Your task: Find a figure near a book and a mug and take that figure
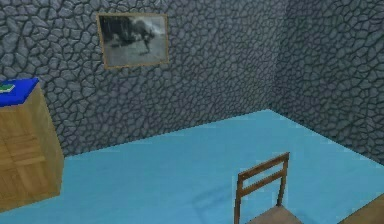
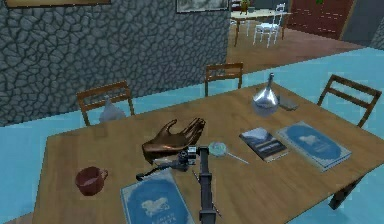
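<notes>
Hovering at the bronze hand figure (image 2: 172, 140) on the table (image 2: 110, 150), pincer (image 2: 185, 157), gape and hold seemingly unclear.

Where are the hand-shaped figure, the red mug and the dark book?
hand-shaped figure (image 2: 172, 140): arm side view, on its brown palm.
red mug (image 2: 88, 186): arm side view, on its outer wall.
dark book (image 2: 263, 144): arm side view, on its cover.

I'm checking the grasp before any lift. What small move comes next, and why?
Probably ease the gripper onto the brown hand-shaped figure: it rests on the table at the gripper's far end, between the red mug and the book, and whether it is held cannot be told.
</notes>
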{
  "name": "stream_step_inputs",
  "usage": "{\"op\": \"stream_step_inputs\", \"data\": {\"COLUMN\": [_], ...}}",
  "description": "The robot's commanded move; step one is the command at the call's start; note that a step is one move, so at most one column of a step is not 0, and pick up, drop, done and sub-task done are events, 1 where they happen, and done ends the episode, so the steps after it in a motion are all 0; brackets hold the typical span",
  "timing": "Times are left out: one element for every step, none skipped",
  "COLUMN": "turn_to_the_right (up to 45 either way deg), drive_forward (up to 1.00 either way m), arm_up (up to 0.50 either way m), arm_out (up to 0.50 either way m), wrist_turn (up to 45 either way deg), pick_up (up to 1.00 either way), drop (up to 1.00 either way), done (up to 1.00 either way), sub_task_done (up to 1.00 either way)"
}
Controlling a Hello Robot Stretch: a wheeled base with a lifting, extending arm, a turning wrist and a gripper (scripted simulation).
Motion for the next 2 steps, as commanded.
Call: {"op": "stream_step_inputs", "data": {"turn_to_the_right": [0.0,0.0], "drive_forward": [0.00,0.00], "arm_up": [0.00,0.10], "arm_out": [0.00,0.00], "wrist_turn": [0.0,0.0], "pick_up": [1.00,0.00], "drop": [0.00,0.00], "done": [0.00,0.00], "sub_task_done": [0.00,0.00]}}
